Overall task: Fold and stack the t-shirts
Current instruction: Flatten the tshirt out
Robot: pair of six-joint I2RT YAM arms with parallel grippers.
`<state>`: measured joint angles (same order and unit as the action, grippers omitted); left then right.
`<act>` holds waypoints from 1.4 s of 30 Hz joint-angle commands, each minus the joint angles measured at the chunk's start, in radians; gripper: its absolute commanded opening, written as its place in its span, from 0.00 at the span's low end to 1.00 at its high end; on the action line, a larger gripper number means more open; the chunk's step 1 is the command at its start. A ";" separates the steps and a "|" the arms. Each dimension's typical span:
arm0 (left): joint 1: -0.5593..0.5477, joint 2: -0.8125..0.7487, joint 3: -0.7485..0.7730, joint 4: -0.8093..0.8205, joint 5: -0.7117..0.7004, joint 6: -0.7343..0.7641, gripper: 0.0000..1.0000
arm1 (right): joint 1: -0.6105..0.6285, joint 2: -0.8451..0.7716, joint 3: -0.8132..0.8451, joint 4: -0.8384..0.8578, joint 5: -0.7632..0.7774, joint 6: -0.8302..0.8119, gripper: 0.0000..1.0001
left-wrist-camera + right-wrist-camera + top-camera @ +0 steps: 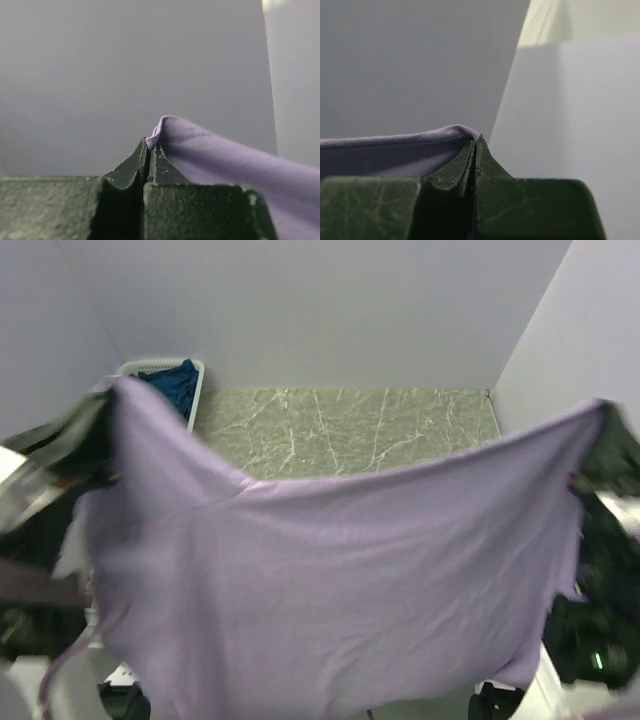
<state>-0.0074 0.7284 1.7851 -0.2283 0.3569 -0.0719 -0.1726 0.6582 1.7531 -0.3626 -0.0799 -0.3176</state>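
The large lavender t-shirt [330, 580] hangs spread in the air between my two grippers, high above the table and close to the top camera. My left gripper [100, 400] is shut on its upper left corner; in the left wrist view the cloth [225, 160] leaves the closed gripper [148, 145] to the right. My right gripper [605, 420] is shut on the upper right corner; in the right wrist view the cloth [385, 150] runs left from the closed gripper [476, 141]. A navy blue shirt [175, 385] lies in the basket.
A white slatted basket [198, 375] stands at the back left of the green marbled table [350, 425]. White walls close in the back and the right side. The hanging shirt hides the near half of the table and both arm bases.
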 commanded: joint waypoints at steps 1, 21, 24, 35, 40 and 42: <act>0.006 0.003 -0.303 -0.083 0.138 0.055 0.01 | -0.002 0.064 -0.242 -0.015 -0.145 -0.041 0.00; -0.026 0.761 -0.761 0.339 0.106 0.273 0.01 | 0.013 0.924 -0.586 0.238 -0.141 -0.160 0.00; -0.026 0.929 -0.600 0.314 0.077 0.265 0.01 | 0.013 1.062 -0.463 0.229 -0.107 -0.147 0.00; -0.037 1.465 0.066 0.130 -0.041 0.261 0.01 | 0.025 1.506 0.027 0.088 0.078 -0.126 0.00; -0.037 1.689 0.336 0.063 -0.119 0.250 0.04 | 0.057 1.684 0.338 -0.039 0.179 -0.113 0.00; -0.037 1.746 0.442 0.052 -0.131 0.236 0.27 | 0.067 1.759 0.434 -0.087 0.218 -0.113 0.16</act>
<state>-0.0502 2.4260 2.0937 -0.1394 0.3012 0.1780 -0.1246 2.3699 2.0430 -0.3592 0.0246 -0.4343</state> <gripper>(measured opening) 0.205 0.103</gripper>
